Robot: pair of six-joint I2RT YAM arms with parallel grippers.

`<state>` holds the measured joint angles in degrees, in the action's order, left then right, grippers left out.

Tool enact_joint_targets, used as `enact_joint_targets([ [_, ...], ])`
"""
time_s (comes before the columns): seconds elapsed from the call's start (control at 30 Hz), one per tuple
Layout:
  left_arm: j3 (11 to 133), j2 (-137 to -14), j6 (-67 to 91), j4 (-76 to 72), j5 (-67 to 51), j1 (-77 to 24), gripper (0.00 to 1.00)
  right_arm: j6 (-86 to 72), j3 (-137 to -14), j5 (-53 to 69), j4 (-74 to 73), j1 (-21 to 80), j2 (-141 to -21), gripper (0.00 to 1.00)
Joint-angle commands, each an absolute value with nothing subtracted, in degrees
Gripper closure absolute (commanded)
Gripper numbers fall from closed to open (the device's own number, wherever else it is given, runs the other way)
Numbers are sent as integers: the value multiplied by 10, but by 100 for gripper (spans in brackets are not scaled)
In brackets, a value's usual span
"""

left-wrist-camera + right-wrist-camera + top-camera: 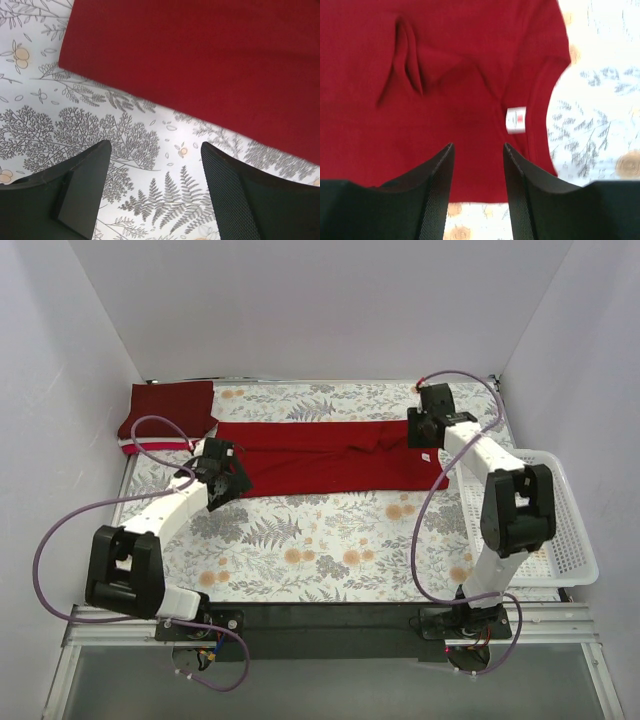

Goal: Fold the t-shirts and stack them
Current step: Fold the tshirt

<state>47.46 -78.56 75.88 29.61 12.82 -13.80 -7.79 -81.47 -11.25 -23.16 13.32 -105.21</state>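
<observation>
- Sitting at the right edge of the floral-patterned table [330, 540], the white plastic lattice basket [565, 530] showed only its own grid floor, with the right arm's elbow overlapping its left rim.
- A bright red cloth t-shirt [330, 465] lay outside the basket on the far half of the table, folded into a long band.
- Its long axis ran left to right. The curved neckline and a small white label [515, 120] were at the right end, so the collar pointed right.
- A crease puckered the red cloth left of the label in the right wrist view.
- A folded dark maroon t-shirt [165, 410] sat at the far left corner, just beside the red band's left end. Thin white and pinkish-red edges showed along its near side.
- The left gripper [155, 150] was at the band's near left corner. Its jaws were spread apart over bare tablecloth, with the red hem just beyond them.
- The right gripper [477, 150] was over the collar end, fingers parted above the red cloth and clamping nothing.
</observation>
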Motion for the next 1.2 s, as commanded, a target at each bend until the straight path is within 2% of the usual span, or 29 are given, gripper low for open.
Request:
enact_joint_targets([
  [0.0, 542, -815, 770, 294, 125, -113, 30, -106, -699, -62, -184, 120, -966, 51],
  [0.17, 621, -930, 769, 308, 120, -93, 42, -120, -613, -35, -142, 99, -933, 55],
  [0.33, 706, -1020, 758, 331, 135, -84, 45, -125, -584, -32, -113, 82, -950, 62],
  [0.5, 713, -1063, 759, 348, 152, -80, 46, -127, -575, -31, -105, 69, -978, 64],
  [0.9, 592, -1013, 780, 369, 159, -53, 46, -127, -544, -40, -116, 60, -977, 66],
  [1.17, 542, -918, 790, 375, 171, -49, 45, -112, -536, -48, -150, 61, -934, 66],
])
